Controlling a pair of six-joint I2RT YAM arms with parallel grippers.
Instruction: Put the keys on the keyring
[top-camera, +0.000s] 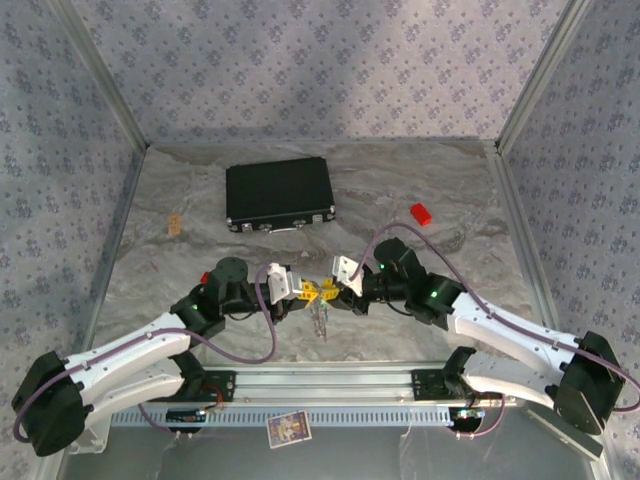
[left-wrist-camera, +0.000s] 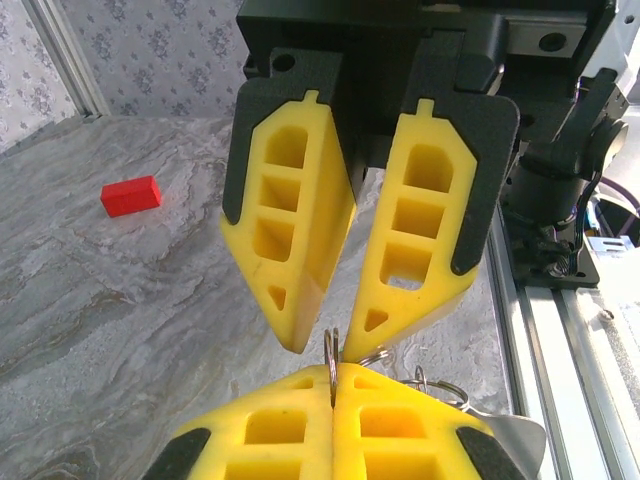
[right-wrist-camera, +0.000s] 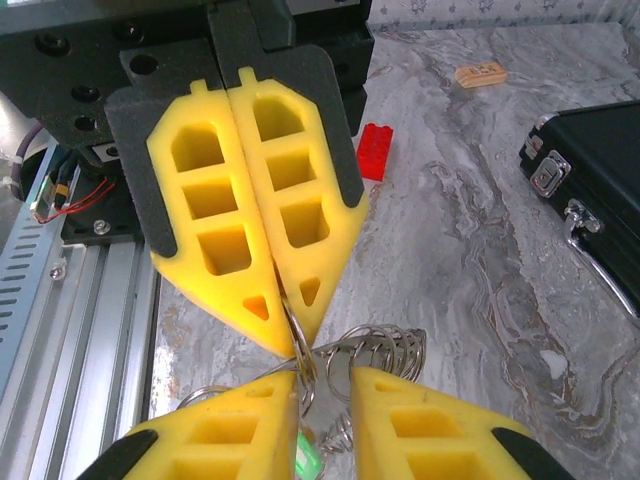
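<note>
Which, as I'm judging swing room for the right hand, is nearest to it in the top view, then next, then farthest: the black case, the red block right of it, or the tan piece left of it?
1. Black case, just behind the right hand.
2. Red block, back right.
3. Tan piece, far left.

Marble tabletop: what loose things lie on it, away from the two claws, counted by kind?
Red blocks: 2
Black case: 1
Small tan tab: 1
Total: 4
</note>
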